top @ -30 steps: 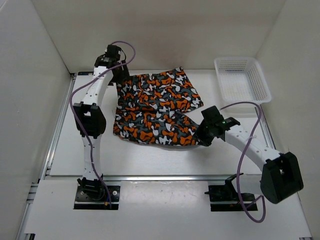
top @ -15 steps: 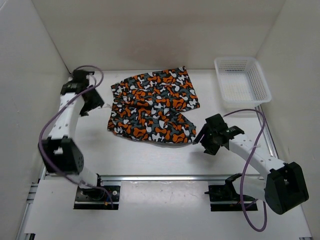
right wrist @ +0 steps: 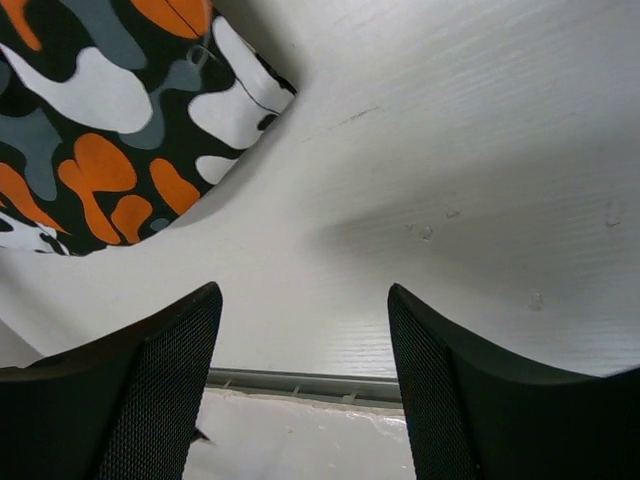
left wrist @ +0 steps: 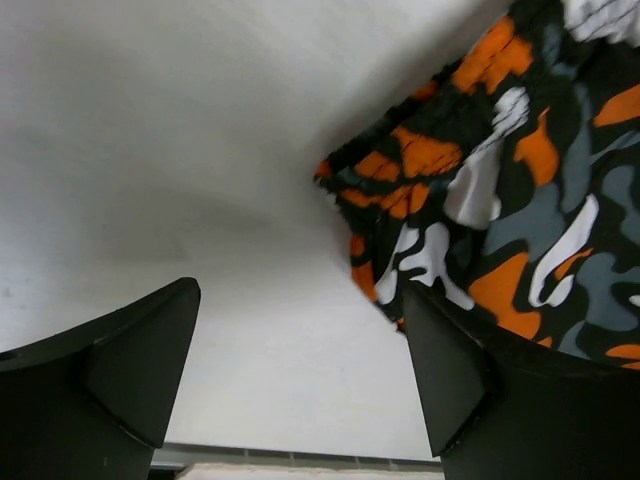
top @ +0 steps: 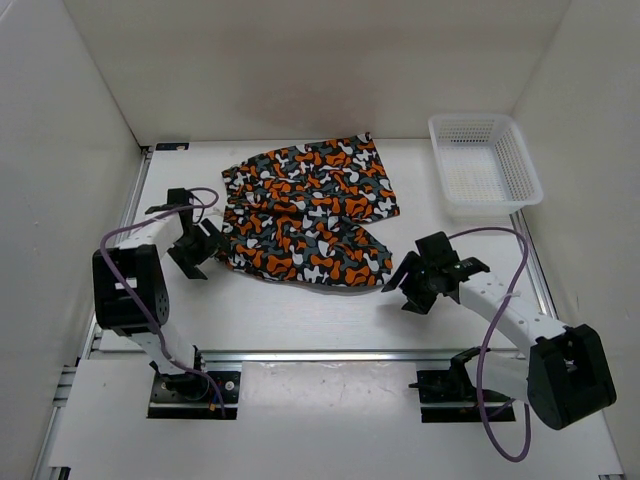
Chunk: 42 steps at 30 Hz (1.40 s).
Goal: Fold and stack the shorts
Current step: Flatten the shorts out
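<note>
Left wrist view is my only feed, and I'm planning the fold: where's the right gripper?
Observer: The right gripper sits just off the near right corner of the shorts, not touching them.
Operator: Is it holding anything?
Observer: No. The right wrist view shows its jaws open, with only bare table between them.
Operator: Anything else out there?
Observer: A white mesh basket sits at the far right corner, apart from the shorts.

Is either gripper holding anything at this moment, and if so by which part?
Nothing is held. The left gripper and the right gripper are both open and empty; the shorts lie loose between the two arms, ungripped.
</note>
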Each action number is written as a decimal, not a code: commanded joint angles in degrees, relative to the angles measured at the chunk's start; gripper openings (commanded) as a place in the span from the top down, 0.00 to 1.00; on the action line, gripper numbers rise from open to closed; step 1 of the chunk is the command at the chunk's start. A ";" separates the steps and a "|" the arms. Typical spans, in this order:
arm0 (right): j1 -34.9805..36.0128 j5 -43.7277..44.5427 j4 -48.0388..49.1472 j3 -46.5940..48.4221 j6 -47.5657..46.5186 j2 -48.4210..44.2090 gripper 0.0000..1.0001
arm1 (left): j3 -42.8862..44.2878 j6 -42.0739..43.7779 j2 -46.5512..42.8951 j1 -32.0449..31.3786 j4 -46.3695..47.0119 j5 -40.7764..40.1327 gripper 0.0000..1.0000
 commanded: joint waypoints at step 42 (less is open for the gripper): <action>-8.78 5.77 -10.38 14.07 -13.71 -3.08 1.00 | 6.60 2.02 -16.76 -1.06 -5.64 2.09 0.90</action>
